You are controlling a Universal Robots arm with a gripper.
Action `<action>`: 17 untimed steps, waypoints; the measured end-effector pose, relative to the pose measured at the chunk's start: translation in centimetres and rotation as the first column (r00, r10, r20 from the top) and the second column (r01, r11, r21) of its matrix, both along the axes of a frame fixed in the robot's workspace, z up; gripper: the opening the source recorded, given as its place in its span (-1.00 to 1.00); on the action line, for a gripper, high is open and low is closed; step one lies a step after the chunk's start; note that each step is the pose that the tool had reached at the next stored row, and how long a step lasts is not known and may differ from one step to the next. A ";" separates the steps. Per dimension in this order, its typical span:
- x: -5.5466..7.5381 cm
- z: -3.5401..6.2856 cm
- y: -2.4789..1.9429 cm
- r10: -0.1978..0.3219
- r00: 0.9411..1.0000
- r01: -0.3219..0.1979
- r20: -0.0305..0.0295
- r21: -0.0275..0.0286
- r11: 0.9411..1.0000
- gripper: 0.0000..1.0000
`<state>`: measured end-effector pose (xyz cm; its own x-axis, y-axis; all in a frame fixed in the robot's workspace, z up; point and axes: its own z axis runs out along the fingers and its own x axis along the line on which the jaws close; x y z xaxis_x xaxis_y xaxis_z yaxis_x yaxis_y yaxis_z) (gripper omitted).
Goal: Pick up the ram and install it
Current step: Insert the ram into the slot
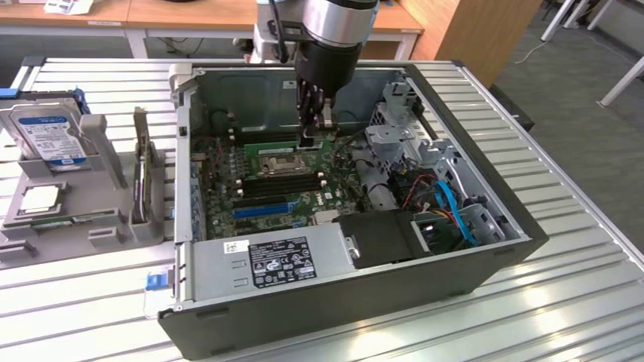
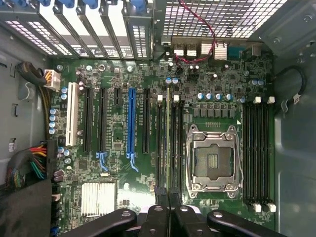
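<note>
My gripper (image 1: 314, 136) hangs inside the open computer case (image 1: 483, 249), low over the motherboard (image 1: 302, 200). Its fingers are shut on the ram (image 2: 168, 143), a thin green stick that the wrist view shows edge-on, running along the black memory slots (image 2: 162, 148) beside the empty processor socket (image 2: 213, 158). In the exterior view the ram (image 1: 274, 148) is a green strip under the fingers, just behind the socket (image 1: 285, 161). The wrist view also has my gripper (image 2: 168, 210) with its dark fingers pressed together on the stick. Whether the ram touches a slot I cannot tell.
A grey holder (image 1: 60, 226) on the exterior view's left carries a hard drive (image 1: 50, 136) and a square silver chip (image 1: 41, 197). In the case sit the power supply (image 1: 271, 260), a metal drive cage (image 1: 403, 139) and blue cables (image 1: 458, 215). More memory slots (image 2: 259, 153) lie past the socket.
</note>
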<state>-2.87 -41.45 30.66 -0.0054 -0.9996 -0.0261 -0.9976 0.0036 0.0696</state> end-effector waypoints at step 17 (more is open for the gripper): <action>0.0 -1.93 0.00 0.000 1.000 0.000 0.000 0.000 1.000 -0.77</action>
<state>-2.86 -41.45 28.73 -0.0053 -0.9996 -0.0263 -0.9976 0.0034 0.0696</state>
